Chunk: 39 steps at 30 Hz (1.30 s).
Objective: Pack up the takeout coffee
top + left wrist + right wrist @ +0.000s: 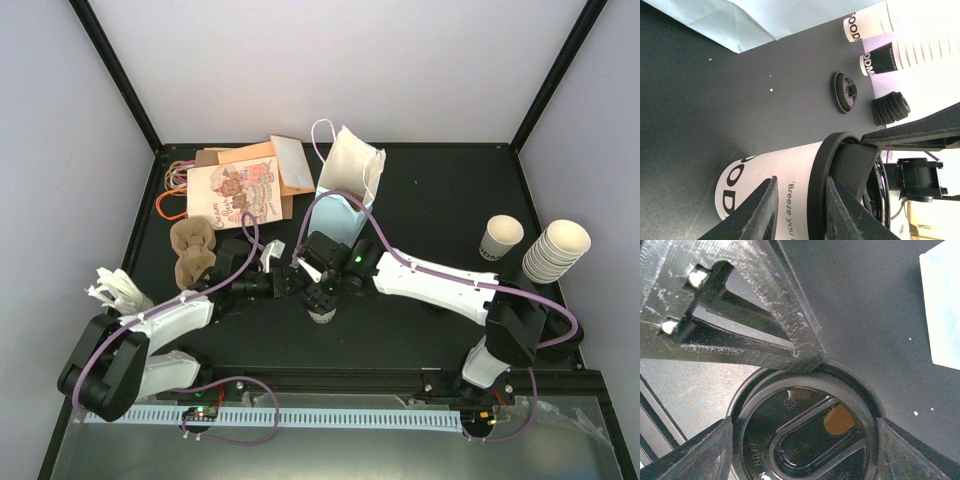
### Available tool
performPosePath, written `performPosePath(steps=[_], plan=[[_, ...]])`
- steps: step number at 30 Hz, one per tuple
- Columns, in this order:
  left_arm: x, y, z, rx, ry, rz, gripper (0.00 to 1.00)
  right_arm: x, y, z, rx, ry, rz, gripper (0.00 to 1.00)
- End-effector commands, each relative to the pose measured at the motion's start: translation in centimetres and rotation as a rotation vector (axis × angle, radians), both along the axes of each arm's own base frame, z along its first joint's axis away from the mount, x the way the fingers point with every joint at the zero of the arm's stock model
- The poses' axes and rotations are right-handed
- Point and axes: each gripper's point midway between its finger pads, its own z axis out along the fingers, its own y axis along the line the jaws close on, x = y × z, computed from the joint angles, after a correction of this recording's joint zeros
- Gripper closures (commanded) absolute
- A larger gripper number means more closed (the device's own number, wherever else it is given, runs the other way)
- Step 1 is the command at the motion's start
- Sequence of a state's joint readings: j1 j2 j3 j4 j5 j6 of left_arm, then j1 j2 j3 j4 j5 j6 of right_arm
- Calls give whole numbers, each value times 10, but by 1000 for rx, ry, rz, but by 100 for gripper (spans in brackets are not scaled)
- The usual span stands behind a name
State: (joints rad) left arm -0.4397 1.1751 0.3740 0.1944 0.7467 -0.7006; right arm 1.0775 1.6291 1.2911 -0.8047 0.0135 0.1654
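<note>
Right wrist: right gripper (805, 435) jaws clasp the takeout coffee (800, 457) by its lid rim, low in frame — best lifted level. The left gripper (802, 184) straddles that rim — pinching or not, I cannot tell.

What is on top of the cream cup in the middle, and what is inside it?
A black lid caps the cup. Only a small brown patch shows through its drinking hole; the rest inside is hidden.

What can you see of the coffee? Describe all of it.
The coffee is a cream paper cup with black lettering, capped by a glossy black plastic lid with a raised oval and a sip hole. It stands upright on the black table, centre front. The right gripper clasps the lid's sides. The left gripper straddles its rim.
</note>
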Motion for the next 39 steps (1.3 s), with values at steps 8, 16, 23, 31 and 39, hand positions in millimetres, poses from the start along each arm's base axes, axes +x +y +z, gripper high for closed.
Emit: performPosePath(steps=[8,16,23,31,39], plan=[[0,-22,-3,25,35,-161,68,-43,-19,-51,-164,164,80,25],[-1,-27,-6,39,62,-230,68,-43,-17,-52,-151,151,104,25],[-8,-23,-27,73,122,-224,68,-47,-18,-56,-150,174,100,25],[-15,-13,-50,123,174,-182,69,-54,-25,-60,-156,213,77,25],[-8,-15,-32,106,128,-167,69,-56,-26,-63,-139,234,39,27]])
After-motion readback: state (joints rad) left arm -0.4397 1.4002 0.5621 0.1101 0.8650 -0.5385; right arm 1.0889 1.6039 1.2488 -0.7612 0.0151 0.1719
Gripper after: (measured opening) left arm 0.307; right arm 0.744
